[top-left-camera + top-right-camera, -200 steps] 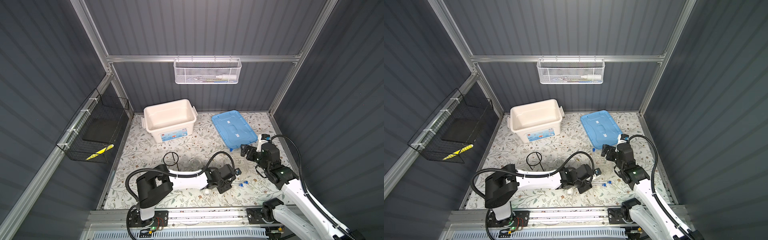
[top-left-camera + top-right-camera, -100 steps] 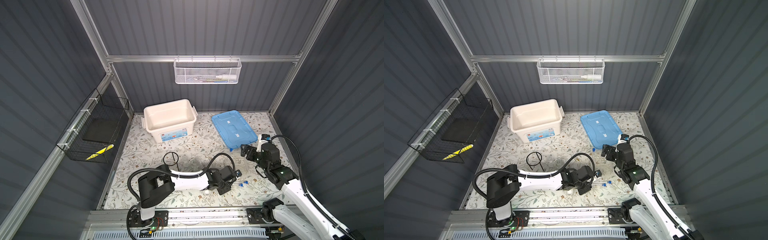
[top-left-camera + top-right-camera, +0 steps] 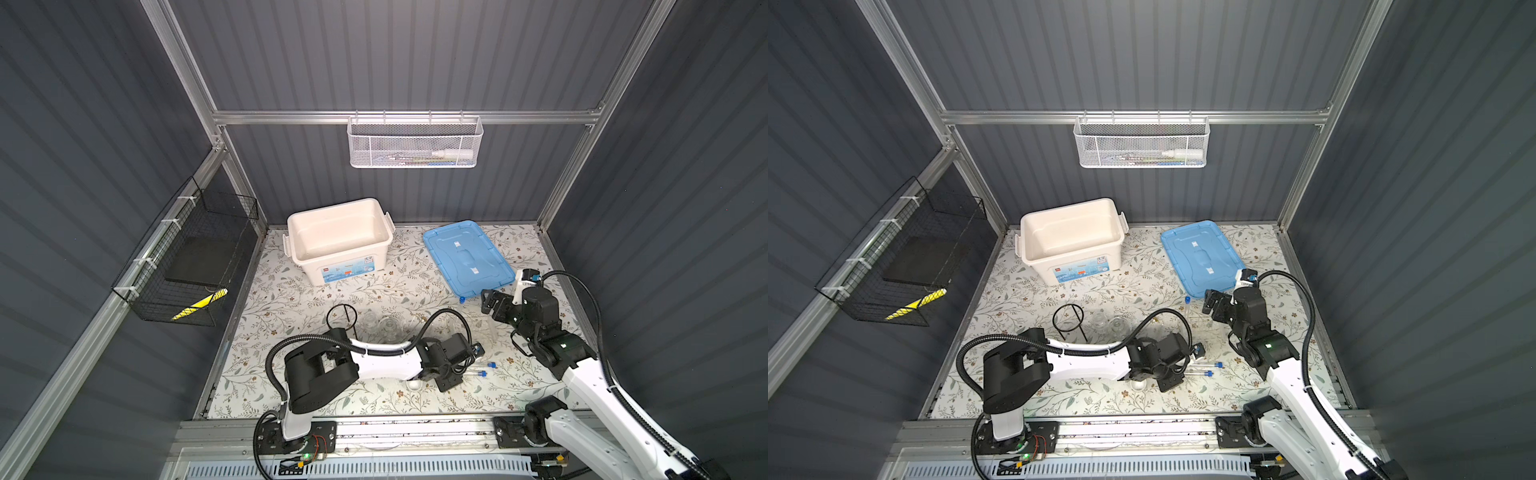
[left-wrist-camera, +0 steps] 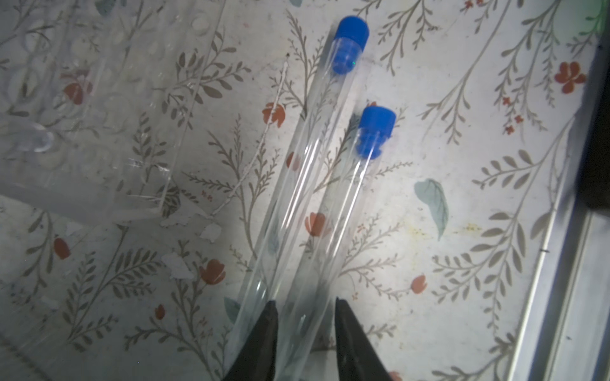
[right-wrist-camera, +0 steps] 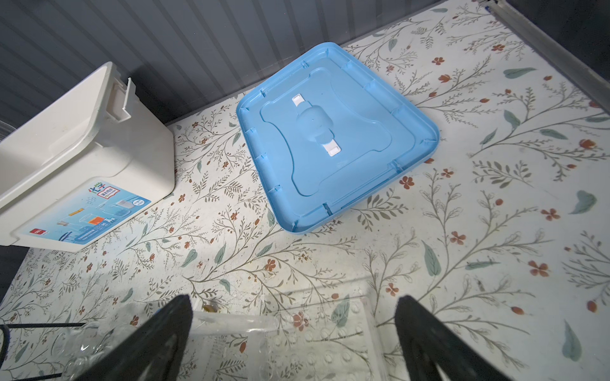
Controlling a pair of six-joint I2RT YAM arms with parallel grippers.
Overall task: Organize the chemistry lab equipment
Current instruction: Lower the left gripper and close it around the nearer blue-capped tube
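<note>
Tube pickup step: left end effector straddles one blue-capped test tube lying on the worktop, jaws close on either side, grip unclear. Next: pinch, lift, carry to clear tube rack; right end effector hovers above it, jaws wide apart.

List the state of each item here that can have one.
white storage box, open, lid off
blue lid, off, flat on the table
test tubes, capped, lying side by side
left hand, astride one tube, grip unclear
right hand, wide open above the tube rack
</note>
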